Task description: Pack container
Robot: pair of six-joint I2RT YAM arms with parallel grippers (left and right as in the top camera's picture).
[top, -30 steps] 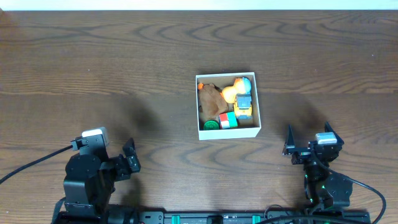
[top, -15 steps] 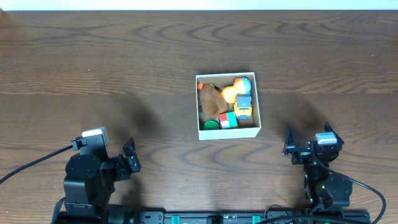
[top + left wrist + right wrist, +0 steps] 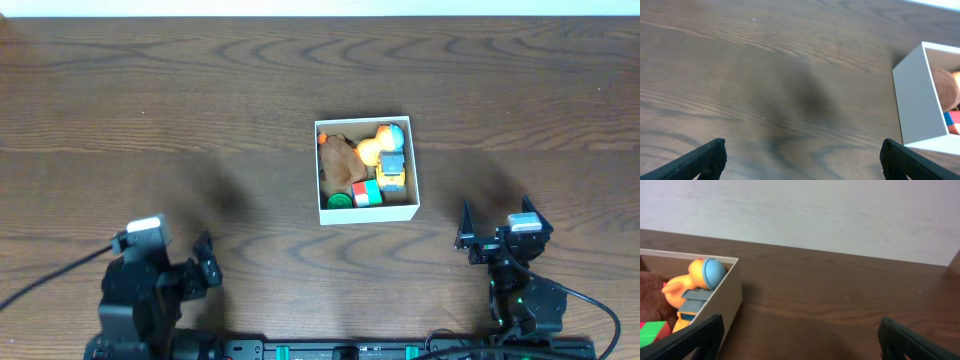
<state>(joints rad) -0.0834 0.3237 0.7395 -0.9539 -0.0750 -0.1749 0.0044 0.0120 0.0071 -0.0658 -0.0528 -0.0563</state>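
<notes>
The container (image 3: 414, 190) is a small white-walled box in the middle of the table. It holds a brown plush toy (image 3: 340, 160), an orange duck with a blue cap (image 3: 380, 142), a yellow and blue toy vehicle (image 3: 393, 170), a red and green block (image 3: 366, 193) and a green round piece (image 3: 338, 201). My left gripper (image 3: 205, 265) is open and empty at the front left, well away from the box; its view shows the box wall (image 3: 915, 100). My right gripper (image 3: 495, 225) is open and empty at the front right; its view shows the box wall (image 3: 732, 292) and duck (image 3: 695, 277).
The dark wooden table (image 3: 200, 100) surrounds the box. A pale wall (image 3: 815, 210) runs behind the table's far edge. Both arm bases sit at the table's front edge.
My left arm has drawn back a little toward the front edge. The right arm and the box's contents have not moved.
</notes>
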